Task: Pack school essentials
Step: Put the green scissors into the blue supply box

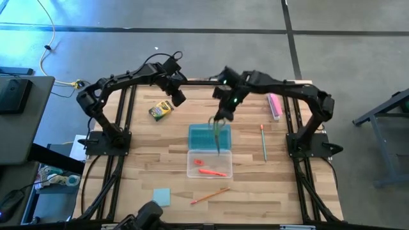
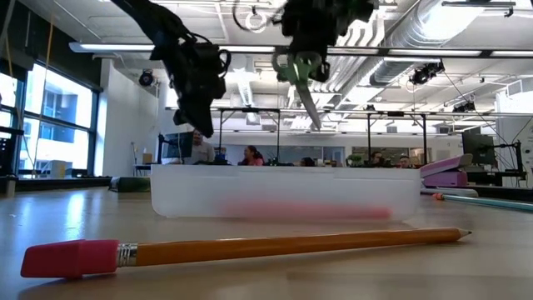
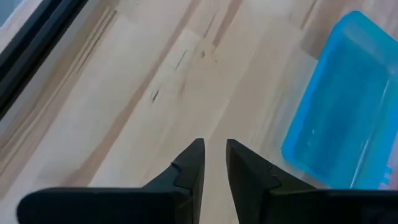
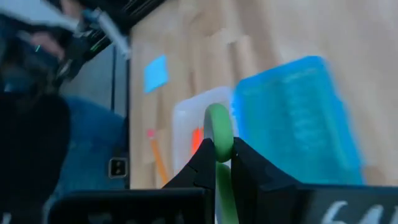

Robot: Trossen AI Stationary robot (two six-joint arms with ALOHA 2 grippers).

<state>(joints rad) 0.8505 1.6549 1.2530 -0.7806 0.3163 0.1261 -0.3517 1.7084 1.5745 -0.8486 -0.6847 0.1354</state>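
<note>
My right gripper (image 1: 223,114) hangs above the teal lid (image 1: 209,135), shut on the green-handled scissors (image 2: 303,83), whose blades point down. My left gripper (image 3: 214,152) is raised near the table's far edge beside the yellow-green crayon box (image 1: 161,110); it is empty, with its fingers a narrow gap apart. The clear case (image 1: 209,163) holds the orange pen (image 1: 213,171) and a tiny red piece (image 1: 198,162). Lying flat on the table are the orange pencil (image 1: 211,195), the light-blue note pad (image 1: 162,196) and the thin green pencil (image 1: 262,142). My right gripper pinches the scissors by the green handle loop (image 4: 219,134) between its two fingers, coming from above and pointing down. The scissors are lifted clear, and the blades (image 2: 311,110) hang below the fingers, slanting over the teal lid.
A pink bar (image 1: 274,105) lies near the table's far right corner. The arm bases stand at the table's left edge (image 1: 105,142) and right edge (image 1: 308,145). Bare wood lies between the case and the note pad. People sit in the room behind (image 2: 250,155).
</note>
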